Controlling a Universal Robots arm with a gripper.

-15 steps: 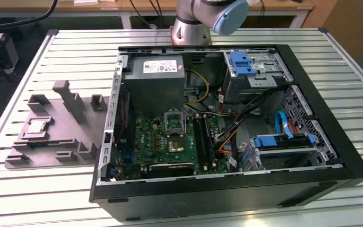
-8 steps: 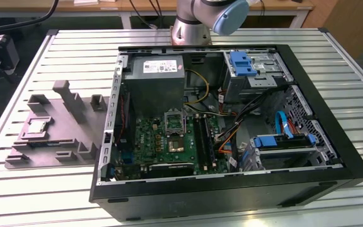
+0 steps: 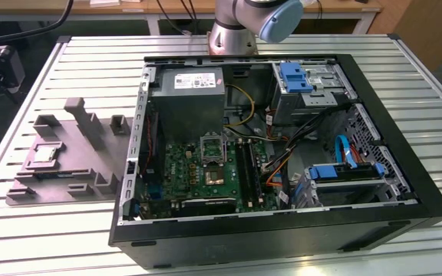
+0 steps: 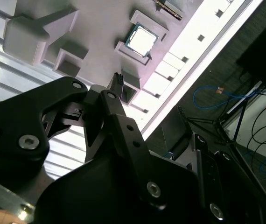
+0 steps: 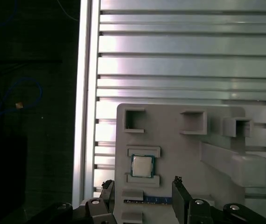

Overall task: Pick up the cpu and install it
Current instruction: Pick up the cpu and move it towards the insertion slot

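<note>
The cpu (image 3: 46,154) is a small silvery square with a pale green rim, lying flat in a recess of the grey fixture (image 3: 83,164) at the exterior view's left. It also appears in both wrist views, as the cpu (image 5: 142,164) and the cpu (image 4: 142,38). My gripper (image 5: 142,185) hangs above it, open, with one dark fingertip (image 5: 108,185) on either side of the chip and nothing between them. A fingertip (image 4: 118,78) stands clear of the chip. In the open computer case, the motherboard (image 3: 181,172) carries an uncovered socket (image 3: 209,175) with its frame (image 3: 213,148) hinged up.
The black computer case (image 3: 282,230) takes up the middle of the slatted metal table (image 3: 52,230). The fixture has raised grey blocks (image 3: 83,118) near the chip. A dark strip-shaped part (image 5: 147,200) lies in the fixture beside the chip. The table edge (image 5: 84,116) runs close by.
</note>
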